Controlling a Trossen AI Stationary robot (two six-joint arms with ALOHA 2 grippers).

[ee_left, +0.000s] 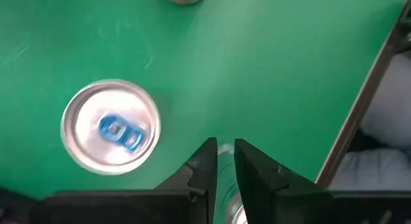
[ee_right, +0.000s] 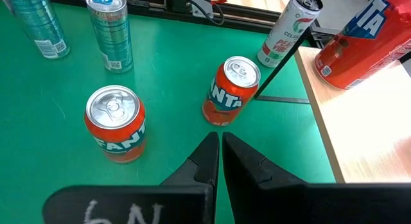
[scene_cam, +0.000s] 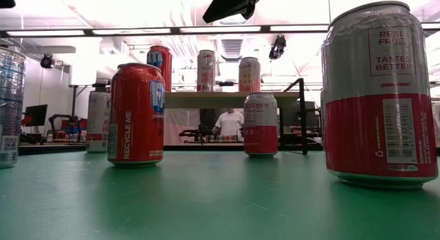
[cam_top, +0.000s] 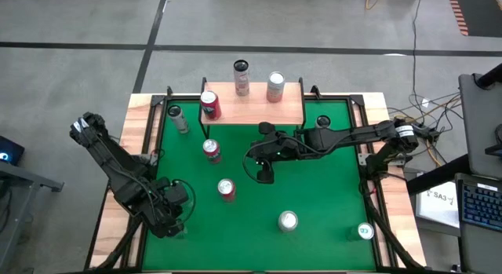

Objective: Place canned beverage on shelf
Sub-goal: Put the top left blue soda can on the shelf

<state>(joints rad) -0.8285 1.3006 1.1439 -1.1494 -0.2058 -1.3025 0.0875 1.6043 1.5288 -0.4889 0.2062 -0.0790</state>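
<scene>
The shelf [cam_top: 255, 109] stands at the table's far edge and carries a red can [cam_top: 209, 105], a slim can [cam_top: 241, 78] and a silver can [cam_top: 275, 87]. Two orange cans [ee_right: 115, 124] [ee_right: 231, 89] stand upright on the green table. My right gripper [ee_right: 219, 137] hangs shut over the table's middle, above and to the right of them. My left gripper [ee_left: 225, 144] points down over the near left corner, shut to a narrow slit. It is beside a can top with a blue tab [ee_left: 110, 126]. Another silver top [ee_left: 226, 185] shows below the slit.
A slim can [cam_top: 179, 118] stands by the shelf's left legs. A silver can [cam_top: 288, 221] and a teal one [cam_top: 365, 231] stand near the front edge. A wooden border [cam_top: 141, 125] with black rails rings the table. A person [scene_cam: 229, 122] stands in the room beyond.
</scene>
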